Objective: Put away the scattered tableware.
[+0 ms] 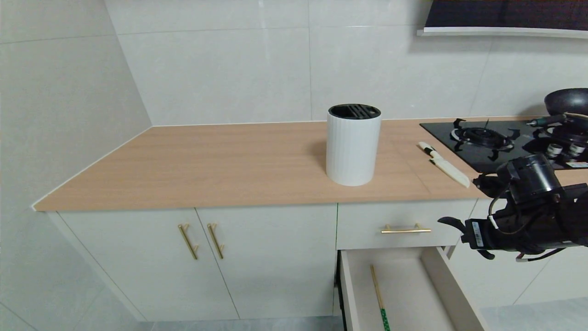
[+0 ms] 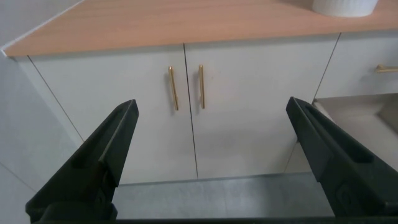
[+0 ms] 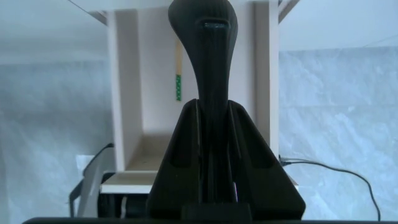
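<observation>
A white-bladed knife (image 1: 443, 163) lies on the wooden counter (image 1: 220, 161) between the white ribbed holder (image 1: 353, 145) and the hob. Below it a drawer (image 1: 436, 280) stands pulled out, with a pair of green-tipped chopsticks (image 1: 378, 294) lying inside. My right gripper (image 1: 449, 223) hangs shut on a black spoon-like utensil in front of the cabinet, just right of the drawer and above its side wall. In the right wrist view its fingers (image 3: 203, 37) point at the drawer (image 3: 121, 93) and chopsticks (image 3: 178, 74). My left gripper (image 2: 211, 106) is open and empty, low before the cabinet doors (image 2: 186, 118).
A black gas hob (image 1: 500, 140) with a dark pan (image 1: 567, 101) takes up the counter's right end. Tiled walls close off the back and left. A closed upper drawer with a brass handle (image 1: 405, 230) sits above the pulled-out one. The left counter is bare.
</observation>
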Available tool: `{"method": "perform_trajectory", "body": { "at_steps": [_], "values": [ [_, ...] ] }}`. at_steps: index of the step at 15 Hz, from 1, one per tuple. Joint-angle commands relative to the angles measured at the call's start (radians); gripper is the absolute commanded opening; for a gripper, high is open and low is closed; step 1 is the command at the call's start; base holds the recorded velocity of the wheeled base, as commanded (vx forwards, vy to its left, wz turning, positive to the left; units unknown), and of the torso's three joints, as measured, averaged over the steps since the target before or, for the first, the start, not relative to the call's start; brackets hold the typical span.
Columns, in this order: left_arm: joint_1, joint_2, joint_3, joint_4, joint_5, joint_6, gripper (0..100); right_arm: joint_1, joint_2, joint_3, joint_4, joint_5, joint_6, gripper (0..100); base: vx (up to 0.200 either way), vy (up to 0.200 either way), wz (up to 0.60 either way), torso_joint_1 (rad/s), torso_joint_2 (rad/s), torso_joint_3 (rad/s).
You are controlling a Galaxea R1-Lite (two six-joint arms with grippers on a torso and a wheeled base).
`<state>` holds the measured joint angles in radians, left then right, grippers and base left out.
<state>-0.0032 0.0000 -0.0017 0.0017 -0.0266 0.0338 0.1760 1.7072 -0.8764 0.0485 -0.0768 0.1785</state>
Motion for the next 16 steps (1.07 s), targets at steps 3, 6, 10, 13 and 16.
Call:
{"method": "perform_trajectory", "body": {
  "at_steps": [3,6,10,13,16],
  "values": [
    [0.000,0.000,0.000,0.000,0.001,0.000,100,0.000,0.057,0.002,-0.006,-0.008,-0.001,0,0.000,0.000,0.00,-0.199,0.51,0.307],
    [0.000,0.000,0.000,0.000,0.001,0.000,100,0.000,0.088,0.002,-0.007,-0.008,-0.002,0,0.000,0.000,0.00,-0.186,0.50,0.300],
    [0.000,0.000,0.000,0.000,0.001,0.000,100,0.007,0.135,0.019,-0.059,-0.017,-0.002,0,0.000,0.000,0.00,-0.163,0.49,0.314],
    [0.000,0.000,0.000,0.000,-0.001,0.000,100,0.007,0.167,0.027,-0.085,-0.020,-0.002,0,0.000,0.000,0.00,-0.142,0.48,0.330],
    [0.000,0.000,0.000,0.000,-0.001,0.000,100,0.008,0.200,0.028,-0.104,-0.020,-0.002,0,0.000,0.000,0.00,-0.115,0.46,0.342]
  ]
}}
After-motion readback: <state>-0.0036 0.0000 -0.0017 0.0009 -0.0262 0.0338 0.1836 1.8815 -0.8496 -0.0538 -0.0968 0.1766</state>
